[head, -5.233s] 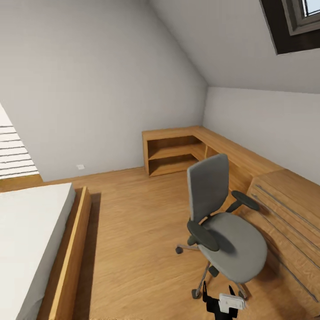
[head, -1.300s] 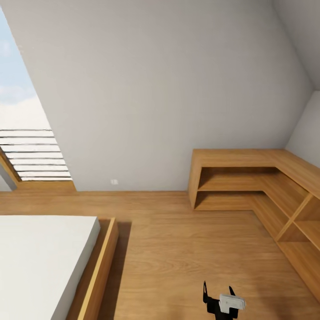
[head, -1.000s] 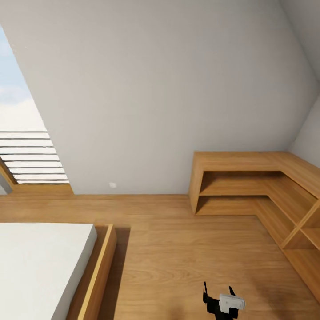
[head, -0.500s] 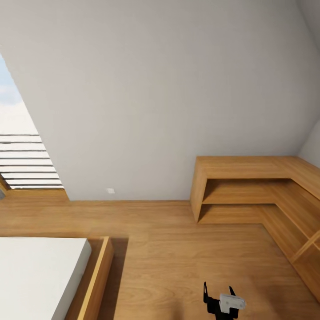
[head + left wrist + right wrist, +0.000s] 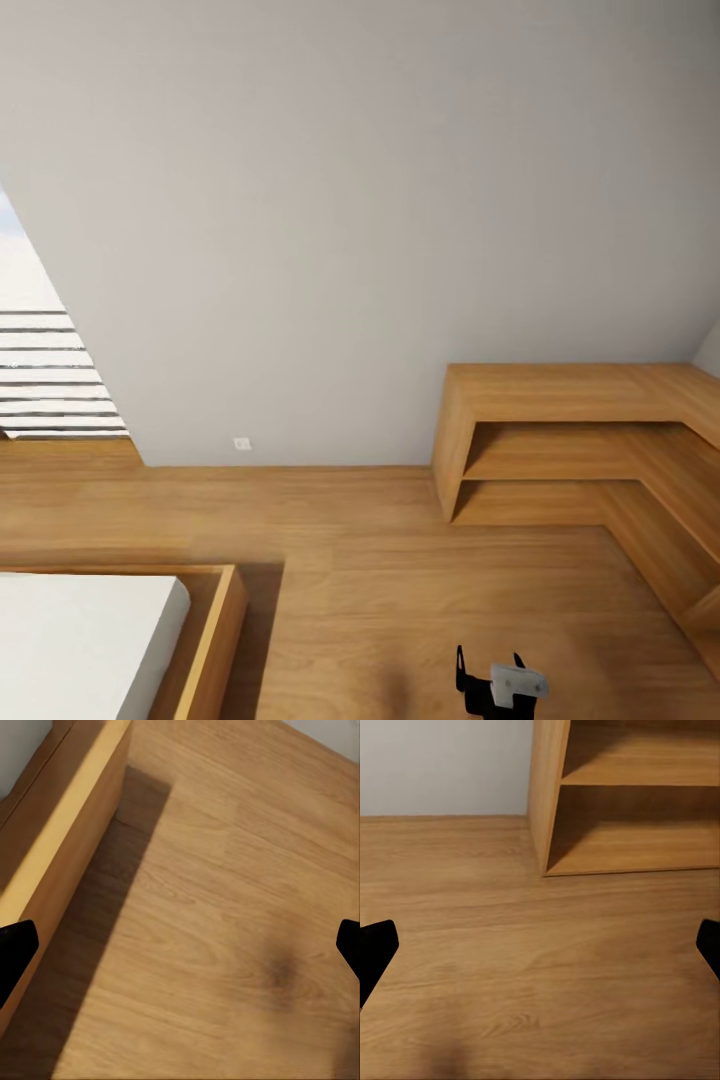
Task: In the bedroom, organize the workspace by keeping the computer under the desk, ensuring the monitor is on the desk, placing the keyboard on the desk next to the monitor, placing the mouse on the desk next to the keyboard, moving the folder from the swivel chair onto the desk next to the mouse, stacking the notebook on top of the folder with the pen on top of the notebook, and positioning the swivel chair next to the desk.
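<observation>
Both pincers spread wide over bare floor [image 5: 380, 600]; bed [image 5: 90, 640] and wooden shelving [image 5: 560, 440] are cut off.

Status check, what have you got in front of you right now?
Both grippers open, holding nothing: left gripper over bare floor beside the bed frame, right gripper facing the wooden shelf unit. No desk items visible. Floor ahead unobstructed.

There is one bed [image 5: 90, 640], one wooden corner shelf unit [image 5: 580, 440] with two open levels, one window with slats [image 5: 45, 375], and one small wall socket [image 5: 241, 443].
</observation>
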{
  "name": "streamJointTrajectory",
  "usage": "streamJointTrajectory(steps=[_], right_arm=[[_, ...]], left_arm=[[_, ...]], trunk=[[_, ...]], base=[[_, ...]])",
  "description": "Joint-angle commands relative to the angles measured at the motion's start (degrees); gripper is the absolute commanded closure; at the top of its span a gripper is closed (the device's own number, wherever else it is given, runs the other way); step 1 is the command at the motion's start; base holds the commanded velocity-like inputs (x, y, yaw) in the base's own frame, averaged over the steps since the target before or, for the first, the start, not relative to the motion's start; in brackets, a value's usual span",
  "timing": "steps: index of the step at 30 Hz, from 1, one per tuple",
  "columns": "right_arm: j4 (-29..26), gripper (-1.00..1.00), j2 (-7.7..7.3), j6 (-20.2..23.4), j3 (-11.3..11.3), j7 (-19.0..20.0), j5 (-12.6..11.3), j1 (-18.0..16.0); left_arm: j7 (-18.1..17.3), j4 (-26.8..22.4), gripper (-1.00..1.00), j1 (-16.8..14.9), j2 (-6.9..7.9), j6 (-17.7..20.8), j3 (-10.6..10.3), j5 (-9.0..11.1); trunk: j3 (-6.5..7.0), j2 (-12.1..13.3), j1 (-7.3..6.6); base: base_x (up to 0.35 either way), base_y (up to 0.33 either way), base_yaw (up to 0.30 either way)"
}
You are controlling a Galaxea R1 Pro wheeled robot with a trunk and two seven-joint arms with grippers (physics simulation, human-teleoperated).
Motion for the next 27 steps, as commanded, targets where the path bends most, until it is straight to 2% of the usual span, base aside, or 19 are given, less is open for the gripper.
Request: streamJointTrajectory(steps=[1, 13, 27], right_arm=[[0.07, -1.00, 0.03, 0.11, 0.48, -0.49, 0.05, -0.04], [0.05, -1.00, 0.05, 0.72, 0.50, -0.37, 0.09, -0.04], [0.02, -1.00, 0.04, 0.75, 0.51, -0.37, 0.06, -0.04]], left_arm=[[-0.31, 0.03, -1.00, -0.05, 0.03, -0.15, -0.34, 0.61], [-0.31, 0.04, -1.00, -0.05, -0.12, -0.14, -0.34, 0.61], [-0.31, 0.05, -1.00, -0.05, -0.83, -0.14, -0.37, 0.61]], trunk=[[-0.06, -0.03, 0.04], [-0.06, -0.03, 0.04], [-0.06, -0.03, 0.04]], base=[[0.326, 0.000, 0.000], [0.326, -0.008, 0.000], [0.326, -0.093, 0.000]])
